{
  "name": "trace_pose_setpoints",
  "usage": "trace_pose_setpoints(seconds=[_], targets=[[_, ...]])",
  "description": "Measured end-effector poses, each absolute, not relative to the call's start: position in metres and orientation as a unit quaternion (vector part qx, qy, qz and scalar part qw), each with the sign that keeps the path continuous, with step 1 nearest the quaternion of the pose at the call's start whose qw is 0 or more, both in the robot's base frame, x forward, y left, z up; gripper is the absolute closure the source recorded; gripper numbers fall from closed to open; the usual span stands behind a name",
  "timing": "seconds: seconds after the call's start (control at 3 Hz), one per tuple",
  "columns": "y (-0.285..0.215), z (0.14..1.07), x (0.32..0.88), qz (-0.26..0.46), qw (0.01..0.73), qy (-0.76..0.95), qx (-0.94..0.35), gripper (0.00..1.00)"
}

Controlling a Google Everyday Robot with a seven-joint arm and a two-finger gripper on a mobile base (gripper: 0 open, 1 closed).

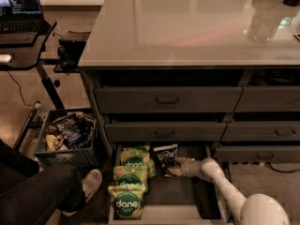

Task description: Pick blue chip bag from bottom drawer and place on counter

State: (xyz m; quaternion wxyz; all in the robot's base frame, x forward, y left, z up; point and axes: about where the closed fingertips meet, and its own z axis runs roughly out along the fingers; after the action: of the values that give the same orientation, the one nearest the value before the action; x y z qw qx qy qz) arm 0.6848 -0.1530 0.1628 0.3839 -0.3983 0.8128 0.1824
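The robot's gripper (174, 168) is down inside the long dark grey metal bottom drawer (185, 199), which is pulled open near the floor; the gripper sits at the end of a thick white arm (220, 182) that comes in from the lower right. The tip of the gripper touches the lower right corner of the small dark blue chip bag (165, 157) with white letters on it; I cannot tell if the gripper is open or closed on the bag.

The blue chip bag is in the back part of the bottom drawer, close under the drawer above it; it is just to the right of the light green snack bags (131, 176), which lie in a row along the left side of the drawer; the right side of the drawer floor is bare grey.

Above the open drawer are two closed grey drawer fronts (168, 100) with thin handles; on top is the big shiny pale grey counter (187, 27).

To the left, a dark plastic crate (65, 157) on the floor holds more snack bags; a person's dark trouser leg (37, 196) and light shoe (91, 184) are near it; a laptop (21, 6) sits on a small black desk (28, 55) at the far left.
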Motion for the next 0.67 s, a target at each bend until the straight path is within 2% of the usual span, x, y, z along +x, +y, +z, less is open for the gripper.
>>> trace_pose_setpoints(seconds=[0.67], targets=[[-0.174,0.213,0.601,0.196,0.4,0.792,-0.417,1.0]])
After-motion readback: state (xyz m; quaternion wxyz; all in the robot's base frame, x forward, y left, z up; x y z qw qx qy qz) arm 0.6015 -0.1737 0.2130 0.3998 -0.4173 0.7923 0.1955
